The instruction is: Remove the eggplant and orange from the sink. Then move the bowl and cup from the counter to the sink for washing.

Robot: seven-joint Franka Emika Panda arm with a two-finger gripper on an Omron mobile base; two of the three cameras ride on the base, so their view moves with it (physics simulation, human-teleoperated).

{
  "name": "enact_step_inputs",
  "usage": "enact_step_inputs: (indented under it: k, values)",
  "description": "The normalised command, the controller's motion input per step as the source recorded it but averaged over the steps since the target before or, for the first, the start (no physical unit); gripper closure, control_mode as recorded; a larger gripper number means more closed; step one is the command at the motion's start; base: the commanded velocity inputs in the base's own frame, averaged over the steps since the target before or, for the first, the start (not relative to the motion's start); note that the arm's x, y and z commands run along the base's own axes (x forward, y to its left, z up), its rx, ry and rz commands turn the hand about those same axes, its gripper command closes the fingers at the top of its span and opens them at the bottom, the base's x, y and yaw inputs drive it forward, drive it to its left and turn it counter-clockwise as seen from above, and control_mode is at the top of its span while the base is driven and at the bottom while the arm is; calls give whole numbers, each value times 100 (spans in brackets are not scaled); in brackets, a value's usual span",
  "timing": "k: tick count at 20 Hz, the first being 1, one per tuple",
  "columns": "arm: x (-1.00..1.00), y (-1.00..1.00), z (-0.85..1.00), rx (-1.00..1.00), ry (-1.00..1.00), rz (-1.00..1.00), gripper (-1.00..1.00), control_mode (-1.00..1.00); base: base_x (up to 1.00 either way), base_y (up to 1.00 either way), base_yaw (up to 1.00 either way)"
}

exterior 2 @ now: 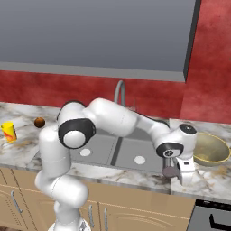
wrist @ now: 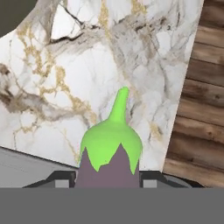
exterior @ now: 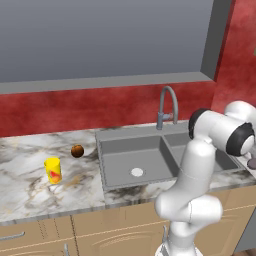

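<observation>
My gripper (exterior 2: 175,173) is shut on the eggplant (wrist: 109,151), a purple body with a green cap and stem. It hangs just above the marble counter (wrist: 87,78), right of the sink (exterior 2: 113,153) and close to the counter's front edge. In the hand view the eggplant stands between the two fingertips of the gripper (wrist: 107,180). The tan bowl (exterior 2: 210,148) sits just behind and right of the hand. Left of the sink (exterior: 120,165), the orange (exterior: 77,151) and the yellow cup (exterior: 53,170) stand on the counter. Both basins look bare.
A curved grey tap (exterior: 167,106) rises behind the sink. A red wall runs along the back under a grey cabinet (exterior: 100,35). Wooden floor (wrist: 201,109) shows past the counter edge. A dark stove corner (exterior 2: 212,219) lies at the lower right.
</observation>
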Motion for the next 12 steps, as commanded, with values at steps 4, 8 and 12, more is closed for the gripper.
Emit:
enact_step_inputs:
  k: [4, 8, 12]
  values:
    - [5, -22, -13, -8, 1, -25, 100, -100, 0, 0, 0]
    - [3, -24, -11, -4, 2, -21, 100, -100, 0, 0, 0]
    - [8, -27, -5, 0, 7, -15, 100, -100, 0, 0, 0]
